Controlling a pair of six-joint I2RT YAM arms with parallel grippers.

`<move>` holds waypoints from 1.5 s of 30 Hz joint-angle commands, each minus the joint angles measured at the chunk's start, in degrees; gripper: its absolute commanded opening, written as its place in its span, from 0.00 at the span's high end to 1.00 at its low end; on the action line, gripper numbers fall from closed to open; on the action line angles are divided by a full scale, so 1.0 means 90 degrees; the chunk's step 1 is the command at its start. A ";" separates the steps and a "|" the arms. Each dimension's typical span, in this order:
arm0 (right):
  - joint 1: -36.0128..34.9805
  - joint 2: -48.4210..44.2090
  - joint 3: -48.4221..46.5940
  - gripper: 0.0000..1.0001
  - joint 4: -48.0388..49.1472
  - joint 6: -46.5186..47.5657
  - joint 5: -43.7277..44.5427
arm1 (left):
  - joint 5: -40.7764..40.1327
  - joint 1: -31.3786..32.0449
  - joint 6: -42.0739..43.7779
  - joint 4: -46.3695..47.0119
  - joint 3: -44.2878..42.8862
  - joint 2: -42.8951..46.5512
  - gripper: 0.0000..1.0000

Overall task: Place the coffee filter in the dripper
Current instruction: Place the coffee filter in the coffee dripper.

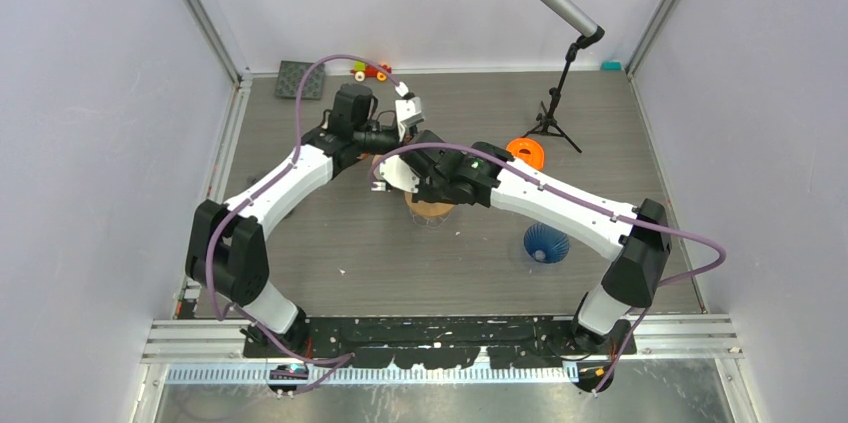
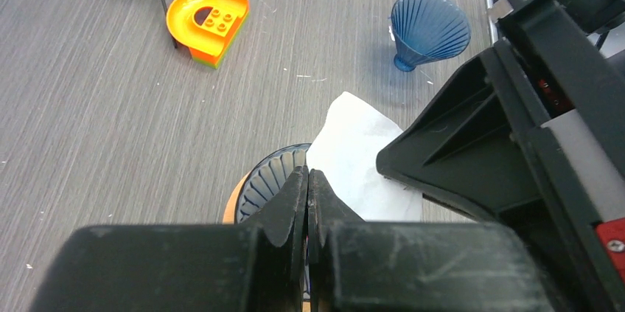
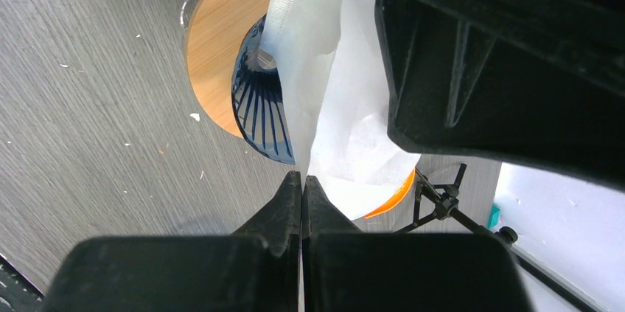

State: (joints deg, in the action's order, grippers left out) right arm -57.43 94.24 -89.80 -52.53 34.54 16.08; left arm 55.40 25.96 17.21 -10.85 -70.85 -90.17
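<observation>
left gripper (image 2: 307,179) jaws pressed together | right gripper (image 3: 301,181) likewise | both tips at coffee filter (image 2: 354,157) edge, pinch unclear | coffee filter lower centre of left wrist view, over dripper (image 2: 269,183) right rim

Pale lilac-white walls (image 1: 90,93) close in the grey wood-grain tabletop (image 1: 400,263) on three sides, with aluminium posts (image 1: 197,8) running up the back corners. The light is soft and even.
</observation>
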 commanded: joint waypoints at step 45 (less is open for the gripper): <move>0.0943 -0.1239 -0.0303 0.51 0.0190 -0.1502 -0.1317 | 0.0208 -0.0061 0.0208 0.0611 0.0167 0.0291 1.00</move>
State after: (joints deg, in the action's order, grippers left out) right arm -52.60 87.68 -89.80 -53.28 24.86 8.84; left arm 56.99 25.69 18.68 -6.24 -66.52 -90.28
